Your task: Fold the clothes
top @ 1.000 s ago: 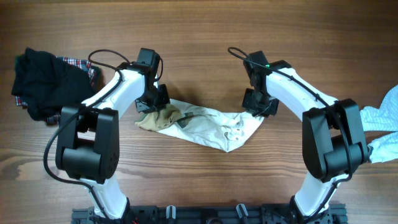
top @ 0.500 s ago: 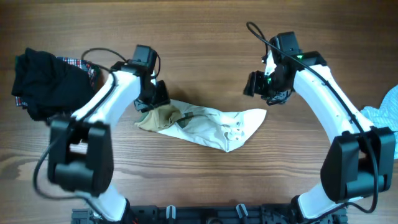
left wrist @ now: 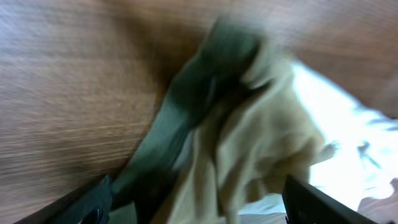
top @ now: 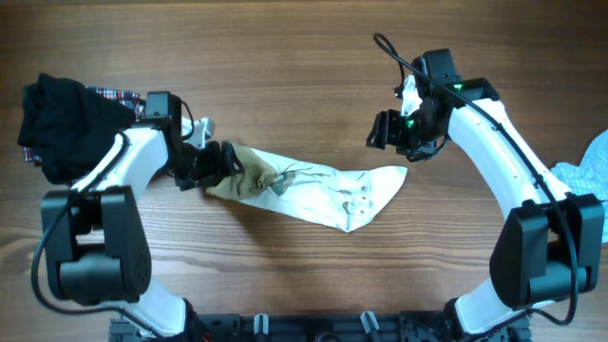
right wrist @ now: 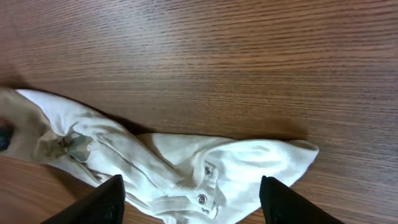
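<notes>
The clothes in play are one white T-shirt (top: 323,195), crumpled in a long strip across the middle of the table, its tan sleeve (top: 242,178) bunched at the left end. My left gripper (top: 215,163) is at that tan end. In the blurred left wrist view its fingers (left wrist: 93,205) stand wide apart, open, with the tan sleeve (left wrist: 261,130) lying loosely between them. My right gripper (top: 389,133) hangs open just behind the shirt's right corner (top: 391,176). From the right wrist the shirt (right wrist: 186,162) and its snap buttons lie below the spread fingers (right wrist: 106,199).
A black garment (top: 62,128) is heaped at the far left with a red-plaid piece (top: 123,95) under it. A pale-blue piece (top: 587,180) lies at the right edge. The tabletop is wood-grained (top: 304,57).
Both grippers have opened and let go of the shirt's ends. The right arm rose and drew back. The left arm shifted a little at the tan sleeve.
</notes>
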